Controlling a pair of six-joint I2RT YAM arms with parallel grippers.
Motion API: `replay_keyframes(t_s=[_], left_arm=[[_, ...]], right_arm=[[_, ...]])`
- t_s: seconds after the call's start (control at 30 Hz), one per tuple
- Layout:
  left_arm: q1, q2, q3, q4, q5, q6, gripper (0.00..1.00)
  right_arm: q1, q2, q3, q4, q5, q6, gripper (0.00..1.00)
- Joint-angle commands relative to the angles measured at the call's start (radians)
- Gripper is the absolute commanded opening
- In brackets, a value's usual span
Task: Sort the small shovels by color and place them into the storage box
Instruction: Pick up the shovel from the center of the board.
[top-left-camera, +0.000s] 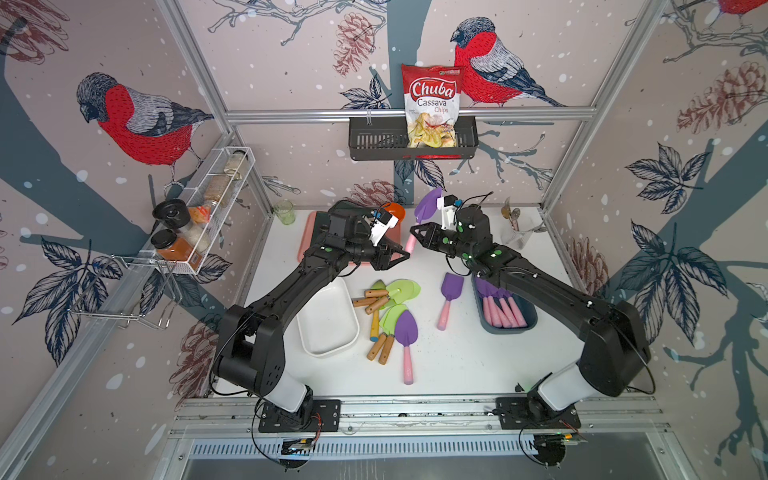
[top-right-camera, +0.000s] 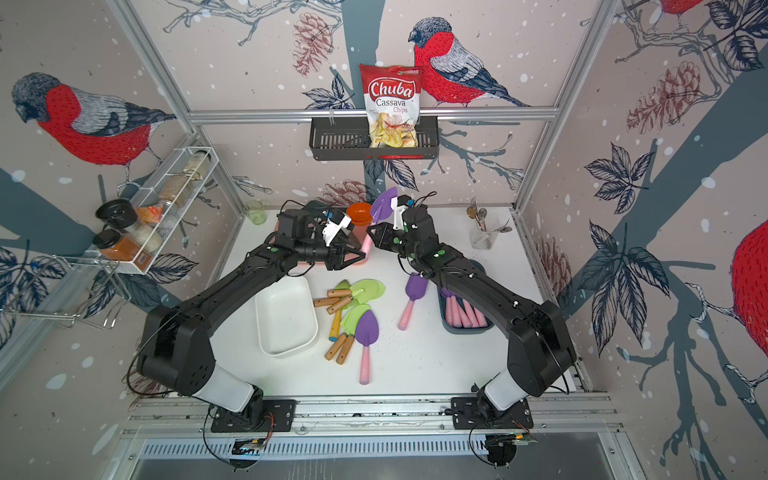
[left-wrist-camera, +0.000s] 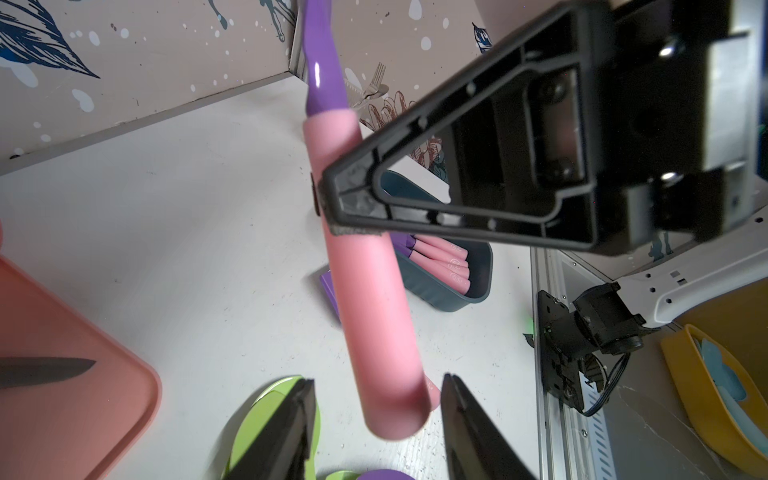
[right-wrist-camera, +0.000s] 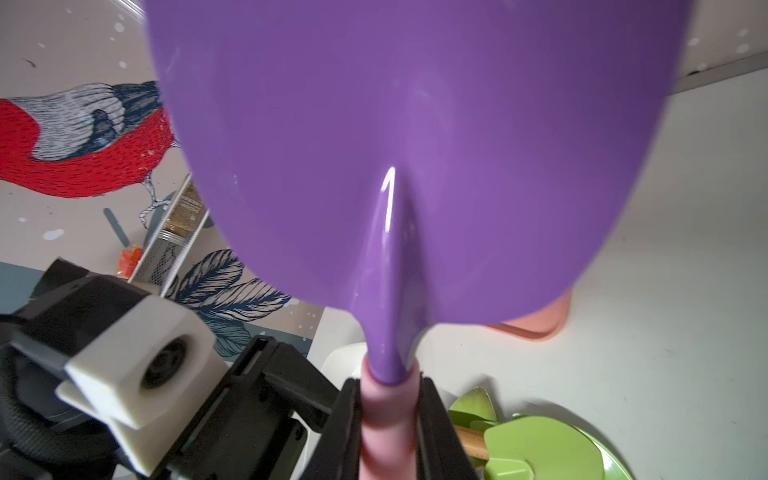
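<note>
1. The right gripper (right-wrist-camera: 388, 428) was clamped on the purple-bladed toy shovel with a pink handle (right-wrist-camera: 415, 145). It gripped the handle just under the blade's neck and held the shovel in the air over the back of the white tabletop (top-left-camera: 457, 357), blade uppermost.
2. The left gripper (left-wrist-camera: 376, 415) stood partly wide, with one jaw on each side of the handle's free end. A gap showed on both sides, so it held nothing. I judged this to be a hand-over or a re-grip.
3. To do it well, the left jaws needed to centre on the handle and close square across it. They also had to keep apart from the right gripper's fingers (left-wrist-camera: 345, 195), so the two did not knock.
4. The handle looked smooth and round, likely to swing if pinched at its very tip. A hold a little further up seemed safer, with the right gripper letting go only once that hold was firm.
5. The dark blue plastic storage box (top-left-camera: 528, 328) under the right arm held purple shovels with pink handles, so this one belonged there. The white rectangular plastic box (top-left-camera: 328, 320) by the left arm showed no shovels.
6. On the table between the boxes lay a pile of light-green shovels with wooden handles (top-left-camera: 399, 291). A loose purple shovel (top-left-camera: 451, 289) lay near the blue box, and a second purple shovel (top-left-camera: 405, 330) lay at the pile's edge.
</note>
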Motion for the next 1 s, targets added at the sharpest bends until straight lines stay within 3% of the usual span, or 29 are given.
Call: replay_keyframes(t_s=[0.0, 0.07, 0.13, 0.2, 0.27, 0.33, 0.4, 0.6, 0.77, 0.97], left_arm=[[-0.007, 0.003, 0.011, 0.0, 0.024, 0.001, 0.49], [-0.007, 0.006, 0.014, 0.012, 0.03, -0.018, 0.42], [-0.008, 0.01, 0.018, 0.039, 0.046, -0.056, 0.28], [-0.008, 0.014, 0.022, 0.074, 0.068, -0.097, 0.02], [-0.007, 0.018, 0.028, 0.102, 0.084, -0.135, 0.0], [-0.007, 0.022, 0.041, 0.125, 0.105, -0.17, 0.0], [-0.006, 0.023, 0.048, 0.16, 0.13, -0.203, 0.0], [0.001, 0.038, 0.061, 0.309, 0.197, -0.353, 0.0], [0.017, 0.049, 0.014, 0.595, 0.215, -0.642, 0.0], [0.016, 0.045, -0.009, 0.743, 0.21, -0.779, 0.0]], right_arm=[[0.007, 0.012, 0.004, 0.093, -0.046, 0.022, 0.02], [0.016, 0.016, 0.005, 0.102, -0.051, 0.025, 0.02], [0.021, 0.019, 0.006, 0.105, -0.052, 0.024, 0.03], [0.021, 0.02, 0.006, 0.105, -0.052, 0.024, 0.04], [0.02, 0.013, 0.008, 0.099, -0.048, 0.015, 0.12], [0.01, -0.01, 0.0, 0.095, -0.022, 0.006, 0.3], [-0.008, -0.048, -0.043, 0.154, -0.02, 0.016, 0.39], [-0.055, -0.16, -0.23, 0.491, -0.065, 0.094, 0.43], [-0.062, -0.165, -0.238, 0.563, -0.096, 0.099, 0.43], [-0.063, -0.151, -0.237, 0.607, -0.094, 0.113, 0.45]])
